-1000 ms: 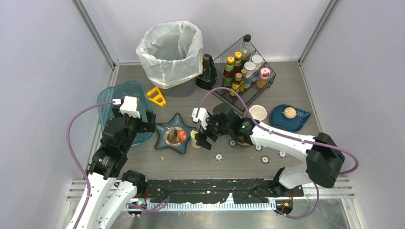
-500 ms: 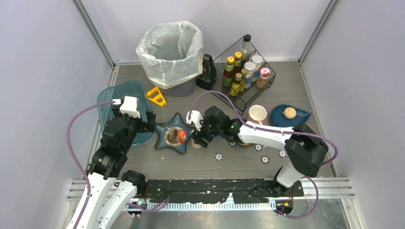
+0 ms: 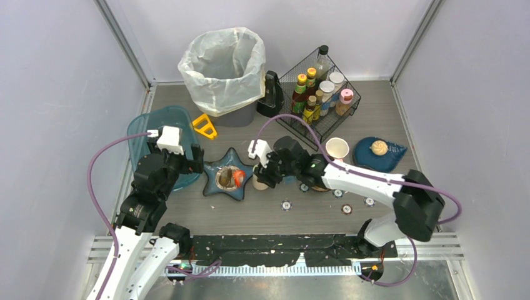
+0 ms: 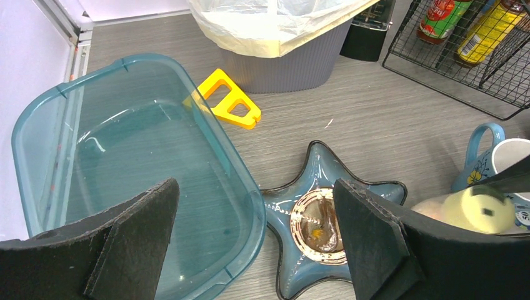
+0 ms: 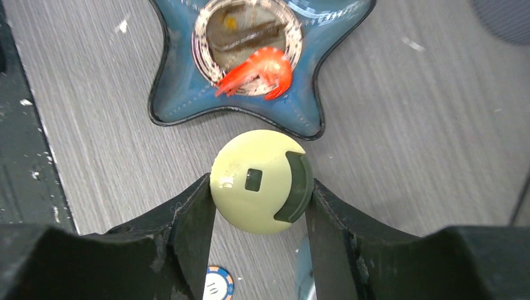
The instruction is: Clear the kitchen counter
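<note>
Right gripper (image 5: 259, 187) clamped on a cream-lidded jar (image 5: 250, 206) just beside the star-shaped dish (image 5: 294, 106); left gripper (image 4: 256, 187) gapes wide to the dish's left; the kitchen counter (image 3: 375, 106) lies beneath the dish.

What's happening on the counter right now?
The right gripper pinches a pale yellow container from both sides. The container is held above the kitchen counter beside the star-shaped dish, which holds an orange shrimp. The left gripper hangs open by the teal tub, holding nothing. Poker chips lie uncleared.
</note>
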Tool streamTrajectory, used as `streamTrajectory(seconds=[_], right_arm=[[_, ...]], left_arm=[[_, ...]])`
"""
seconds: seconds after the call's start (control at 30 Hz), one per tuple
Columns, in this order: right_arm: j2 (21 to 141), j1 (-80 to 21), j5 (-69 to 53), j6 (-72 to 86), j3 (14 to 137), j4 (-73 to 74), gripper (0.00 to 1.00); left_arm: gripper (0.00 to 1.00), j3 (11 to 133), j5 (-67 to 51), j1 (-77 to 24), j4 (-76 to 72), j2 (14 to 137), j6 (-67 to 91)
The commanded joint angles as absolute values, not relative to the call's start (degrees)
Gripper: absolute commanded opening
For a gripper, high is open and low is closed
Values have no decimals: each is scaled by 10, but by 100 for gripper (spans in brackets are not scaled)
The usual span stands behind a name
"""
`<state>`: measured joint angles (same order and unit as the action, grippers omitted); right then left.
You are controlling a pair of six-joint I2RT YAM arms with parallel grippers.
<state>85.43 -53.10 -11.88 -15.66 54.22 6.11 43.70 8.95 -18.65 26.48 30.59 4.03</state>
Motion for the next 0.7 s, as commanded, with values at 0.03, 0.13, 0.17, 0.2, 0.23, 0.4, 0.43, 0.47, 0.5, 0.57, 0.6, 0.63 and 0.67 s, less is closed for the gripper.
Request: streamTrajectory(seconds=[0.03,0.13,0.17,0.2,0.23,0.4,0.43,0.47,0.5,0.57,0.6,0.63,0.67], right_arm=[[747,-531,-84,-142,596,70,8],[708,-520,-44,-137,610,76,6],[702,-515,-22,-134,618,77,5],[693,-504,-12,-131,622,82,5],[689,-486,19,-121,632,85,6],[674,-387,58,-57,652,98,6],[673,-360,63,-42,652,94,5],[669,-349,67,-36,651,91,5],[668,-327,80,-26,648,85,5],[668,-295,103,-12,645,78,5],[669,-282,113,-7,645,77,5],[673,-259,116,4,644,74,5],[676,-246,120,12,643,71,5]], left_arm=[[95,453,82,-188,248,301,40],[95,453,81,-188,248,300,41],[95,453,80,-188,248,300,42],[95,453,80,-188,248,300,41],[95,453,80,-188,248,299,41],[95,453,81,-188,248,298,42],[95,453,81,-188,248,298,41],[95,453,80,-188,247,298,41],[95,453,80,-188,248,297,41],[95,453,79,-188,248,298,41],[95,453,79,-188,248,297,41],[95,453,79,-188,248,296,42],[95,454,79,-188,248,295,41]])
